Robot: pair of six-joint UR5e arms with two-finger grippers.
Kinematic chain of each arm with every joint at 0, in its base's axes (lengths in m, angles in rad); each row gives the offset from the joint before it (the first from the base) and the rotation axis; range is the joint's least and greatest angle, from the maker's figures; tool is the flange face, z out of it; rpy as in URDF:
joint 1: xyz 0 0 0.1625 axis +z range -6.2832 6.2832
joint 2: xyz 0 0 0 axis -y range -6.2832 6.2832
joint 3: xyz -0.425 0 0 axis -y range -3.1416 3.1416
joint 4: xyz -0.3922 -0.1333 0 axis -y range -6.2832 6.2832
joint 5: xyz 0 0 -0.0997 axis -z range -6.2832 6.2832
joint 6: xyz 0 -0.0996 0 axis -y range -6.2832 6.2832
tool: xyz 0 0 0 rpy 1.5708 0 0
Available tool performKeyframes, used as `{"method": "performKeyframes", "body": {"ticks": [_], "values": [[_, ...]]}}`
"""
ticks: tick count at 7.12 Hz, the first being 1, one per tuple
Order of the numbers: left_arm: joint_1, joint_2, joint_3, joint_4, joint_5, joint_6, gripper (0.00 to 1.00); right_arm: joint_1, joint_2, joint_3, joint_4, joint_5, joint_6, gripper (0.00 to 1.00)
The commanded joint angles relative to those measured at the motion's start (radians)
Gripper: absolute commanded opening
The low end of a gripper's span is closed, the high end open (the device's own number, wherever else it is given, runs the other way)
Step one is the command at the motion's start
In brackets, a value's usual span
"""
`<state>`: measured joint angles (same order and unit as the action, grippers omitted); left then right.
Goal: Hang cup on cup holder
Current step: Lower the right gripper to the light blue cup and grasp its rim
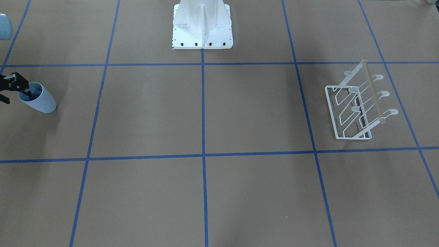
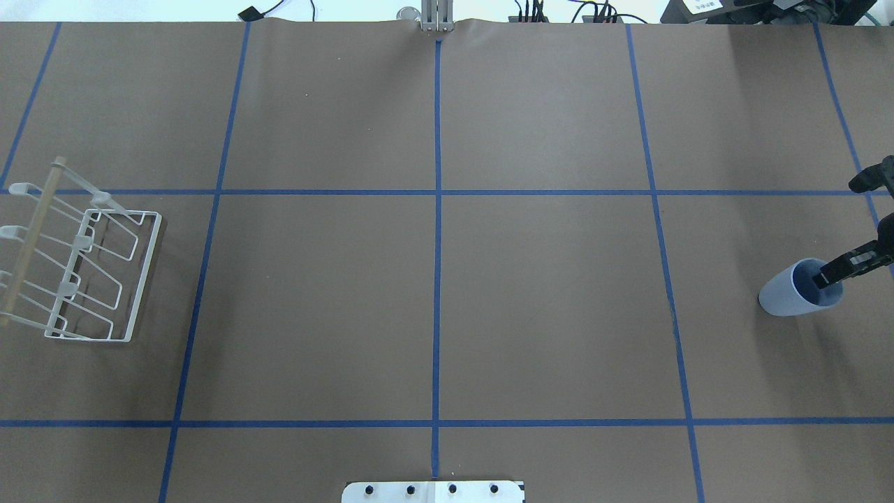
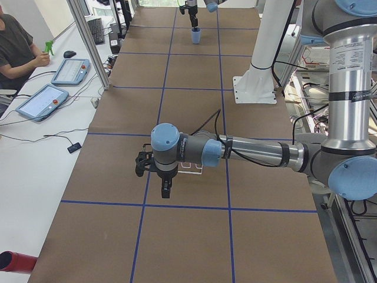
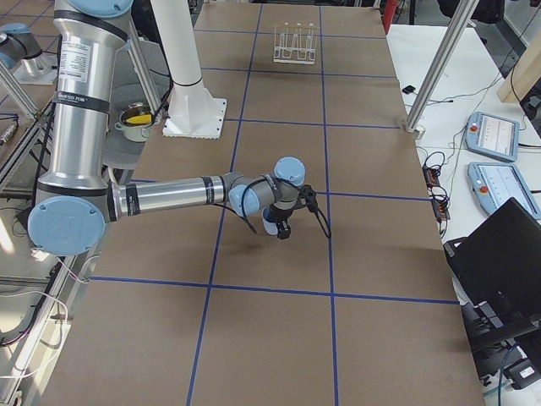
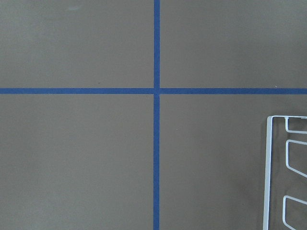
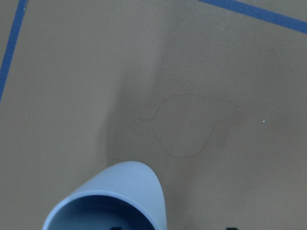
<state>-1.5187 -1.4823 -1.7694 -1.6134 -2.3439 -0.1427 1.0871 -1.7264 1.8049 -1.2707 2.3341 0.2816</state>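
The pale blue cup (image 1: 40, 100) stands upright near the table's end on my right, and also shows in the overhead view (image 2: 793, 293) and close up in the right wrist view (image 6: 122, 191). My right gripper (image 1: 14, 94) is open over the cup's rim. One finger reaches into the cup's mouth (image 2: 841, 271) and the other stays outside it. The white wire cup holder (image 1: 332, 113) with its wooden bar stands at the opposite end (image 2: 144, 279). Its corner shows in the left wrist view (image 5: 266, 172). My left gripper (image 3: 143, 167) hovers beside the holder. I cannot tell whether it is open or shut.
The white robot pedestal (image 1: 202, 31) stands at the table's middle on the robot's side. Blue tape lines divide the brown table into squares. An operator (image 3: 17, 47) sits at a side desk with tablets beyond the table's long edge.
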Motion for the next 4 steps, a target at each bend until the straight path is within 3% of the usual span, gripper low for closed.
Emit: {"method": "performKeyframes", "body": {"ticks": [1,4], "values": [[0.000,0.002,-0.018,0.001,0.000,0.000,0.98,-0.001,0.001,0.004,0.002,0.002,0.001,0.00],[0.000,0.051,-0.100,0.003,-0.040,-0.002,0.98,0.013,-0.004,0.152,0.002,0.046,0.111,0.00]]}}
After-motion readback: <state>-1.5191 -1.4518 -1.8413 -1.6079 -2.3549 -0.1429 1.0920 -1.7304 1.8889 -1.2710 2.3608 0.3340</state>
